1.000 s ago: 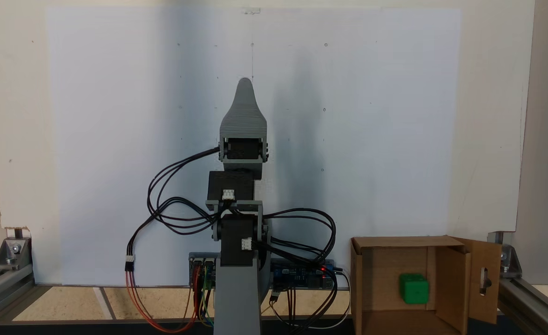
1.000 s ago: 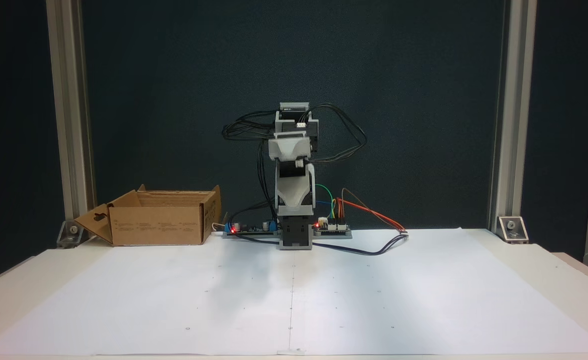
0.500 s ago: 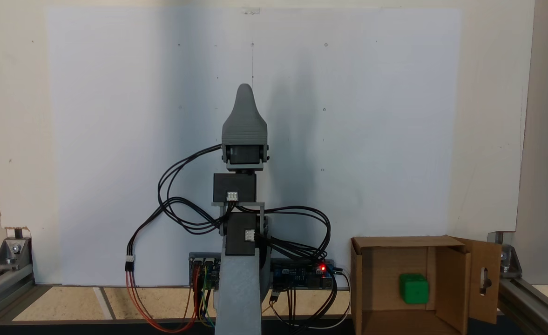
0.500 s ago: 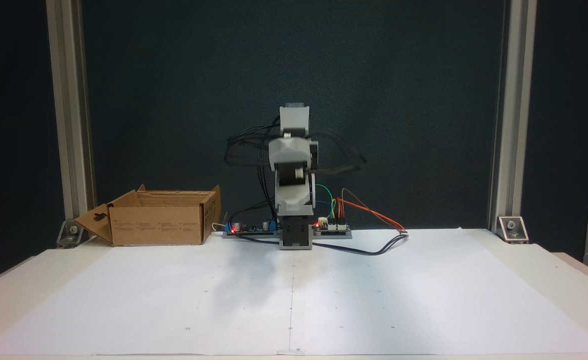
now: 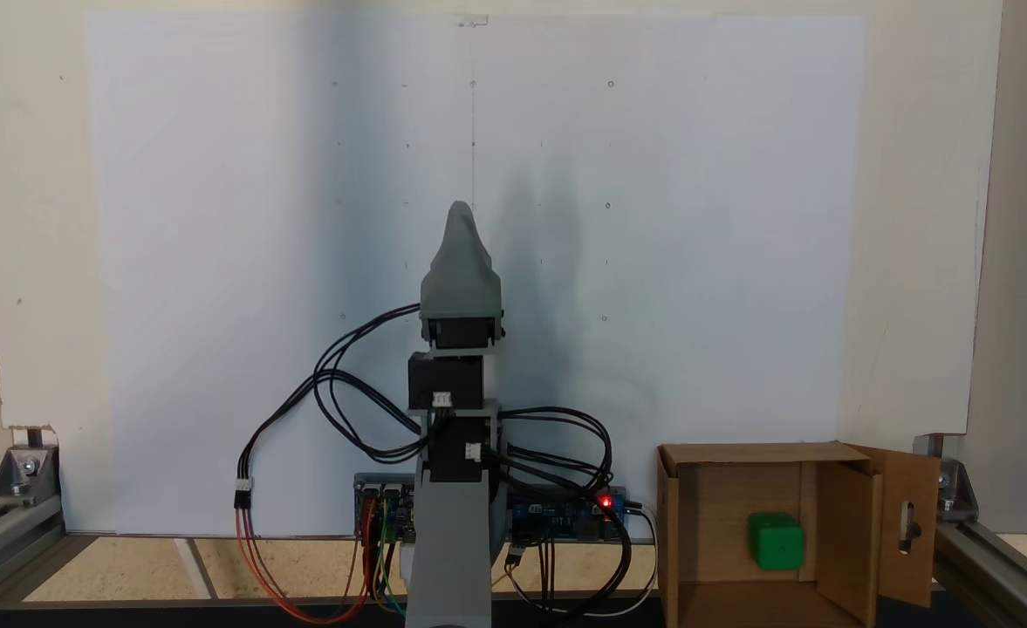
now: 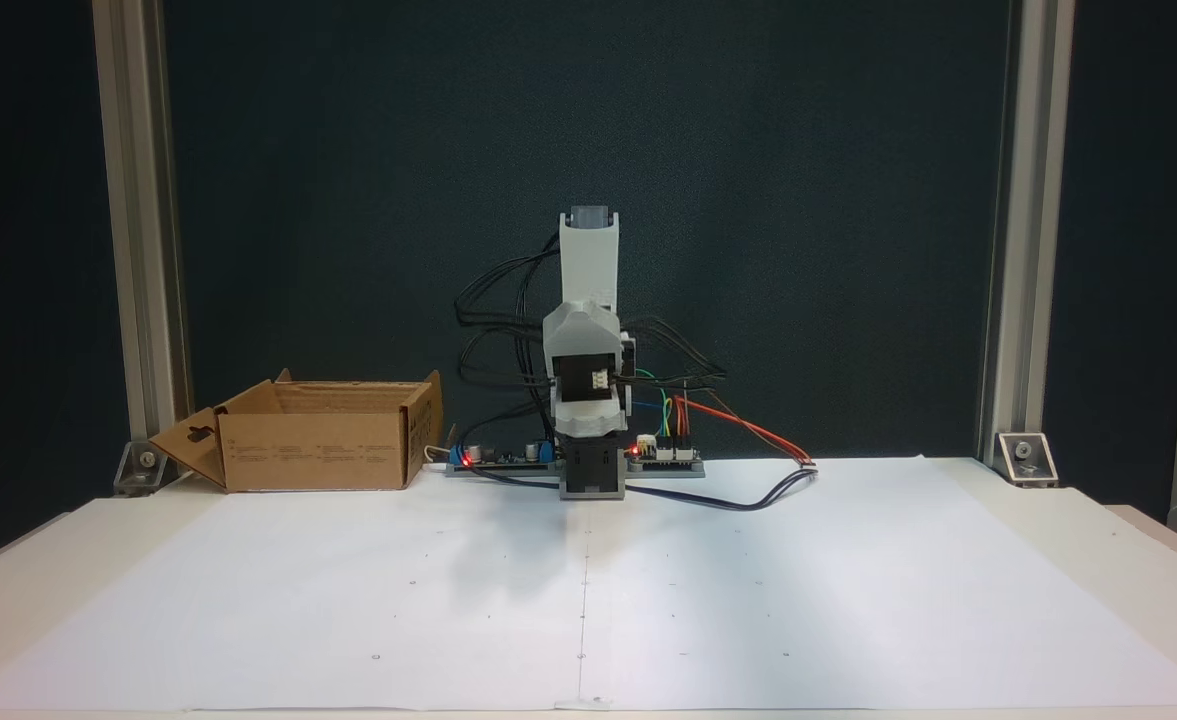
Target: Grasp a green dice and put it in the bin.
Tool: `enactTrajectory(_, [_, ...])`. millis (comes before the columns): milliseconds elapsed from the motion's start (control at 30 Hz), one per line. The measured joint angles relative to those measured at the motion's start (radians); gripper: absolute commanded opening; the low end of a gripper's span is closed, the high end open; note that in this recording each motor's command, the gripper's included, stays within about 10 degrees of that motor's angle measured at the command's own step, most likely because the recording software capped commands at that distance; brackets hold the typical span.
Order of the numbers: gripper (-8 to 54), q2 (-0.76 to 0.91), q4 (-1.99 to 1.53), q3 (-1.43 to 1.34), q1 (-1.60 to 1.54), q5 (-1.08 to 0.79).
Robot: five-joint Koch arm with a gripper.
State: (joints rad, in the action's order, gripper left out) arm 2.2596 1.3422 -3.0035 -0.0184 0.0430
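Already the green dice point(image 5: 776, 542) lies inside the bin point(image 5: 705, 515), well apart from the gripper point(image 5: 459, 212); its jaws' state cannot be told

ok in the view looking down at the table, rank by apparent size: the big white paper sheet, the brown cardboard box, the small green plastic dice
1. Big white paper sheet, by far the largest.
2. Brown cardboard box.
3. Small green plastic dice, lying inside the box, smallest.

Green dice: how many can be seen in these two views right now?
1. The small green plastic dice lies inside the brown cardboard box, near its right inner wall in a fixed view. The box walls may hide others.
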Motion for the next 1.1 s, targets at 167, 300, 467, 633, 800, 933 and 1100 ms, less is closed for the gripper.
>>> enactTrajectory(167, [43.9,0.000,0.137,-0.029,-0.002,0.000])
enactTrajectory(300, [44.0,0.000,0.150,-0.055,0.000,-0.003])
enactTrajectory(467, [44.3,0.000,0.155,-0.074,0.000,-0.003])
enactTrajectory(633, [44.5,0.000,0.172,-0.074,-0.002,-0.003])
enactTrajectory(800, [44.5,0.000,0.172,-0.074,-0.002,-0.003])
enactTrajectory(933, [44.5,0.000,0.172,-0.074,-0.002,-0.003])
enactTrajectory(1100, [44.5,0.000,0.172,-0.074,-0.002,-0.003])
